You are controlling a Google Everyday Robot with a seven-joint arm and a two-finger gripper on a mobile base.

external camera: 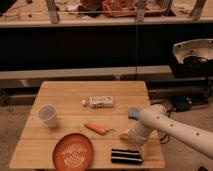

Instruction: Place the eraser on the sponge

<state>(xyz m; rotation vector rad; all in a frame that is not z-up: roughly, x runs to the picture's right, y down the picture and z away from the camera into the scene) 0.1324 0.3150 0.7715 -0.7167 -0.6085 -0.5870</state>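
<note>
The eraser (126, 156), a flat black block with thin white stripes, lies near the table's front edge, right of the orange plate. The light-blue sponge (133, 113) peeks out behind my white arm at the right side of the table. My gripper (128, 135) sits low over the table just above and behind the eraser, between it and the carrot's tip. It does not hold the eraser, which rests on the wood.
A wooden table (65, 95) carries a white cup (48, 115) at left, an orange plate (73, 151) at front left, a carrot (96, 129) in the middle and a white printed bottle (101, 102) further back. Dark shelving stands behind the table.
</note>
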